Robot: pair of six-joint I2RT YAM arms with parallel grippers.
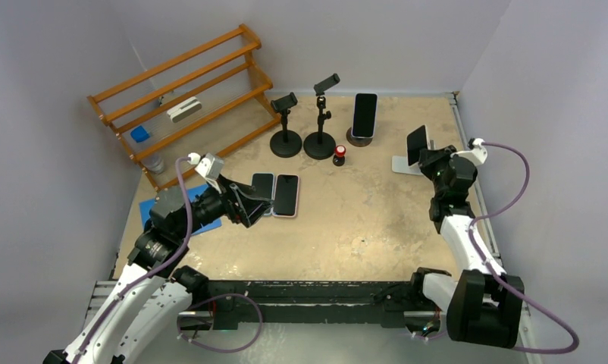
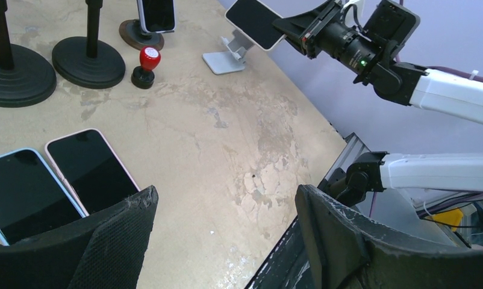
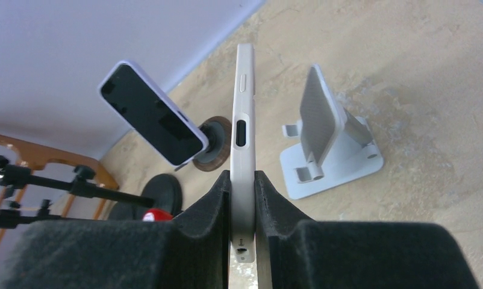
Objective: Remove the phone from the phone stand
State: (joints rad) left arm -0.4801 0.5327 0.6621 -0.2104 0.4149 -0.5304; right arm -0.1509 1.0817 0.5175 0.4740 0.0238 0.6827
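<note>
Our left gripper (image 2: 226, 201) hangs wide open with nothing in it, just by two phones (image 2: 58, 180) lying flat on the table (image 2: 239, 132). Farther out on the right, our right gripper (image 3: 243, 180) is pinched tight on the phone (image 3: 243, 114) and holds it up beside the white stand (image 3: 326, 144). The phone looks clear of the stand, but we can't be sure. At the back we see black stands (image 1: 286, 144) and a wooden rack (image 1: 172, 63).
</note>
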